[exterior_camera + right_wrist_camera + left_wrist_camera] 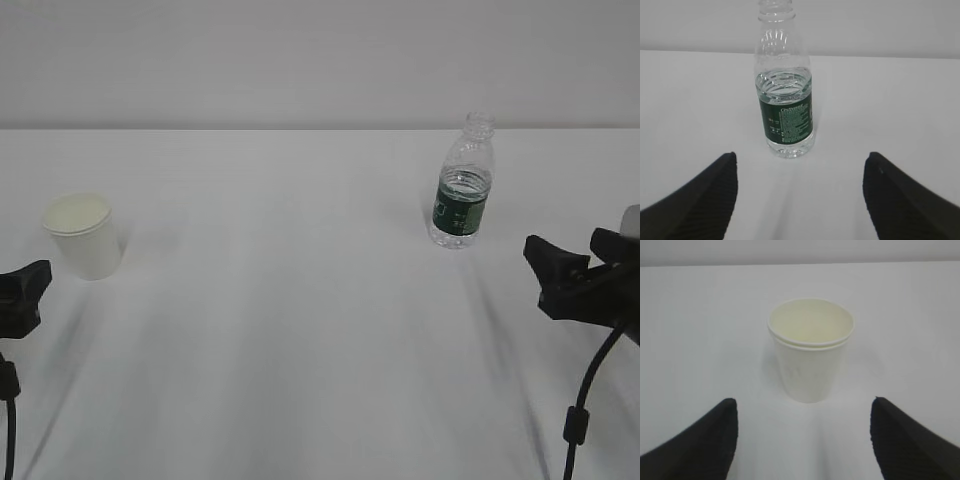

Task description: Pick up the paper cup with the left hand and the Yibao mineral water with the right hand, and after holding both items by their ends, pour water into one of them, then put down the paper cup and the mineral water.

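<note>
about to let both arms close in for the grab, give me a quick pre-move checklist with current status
1. Paper cup upright, mouth up: ok.
2. Cup centred between the left pincer fingers, which are spread wider than the cup: ok.
3. Yibao mineral water upright, uncapped, partly filled: ok.
4. Right pincer open and wider than the bottle: ok; the bottle sits slightly left of centre, so a small correction may help.
5. Both pincers short of their targets, nothing touching: ok.
6. White table between each pincer and its target free of obstacles: ok.
</note>
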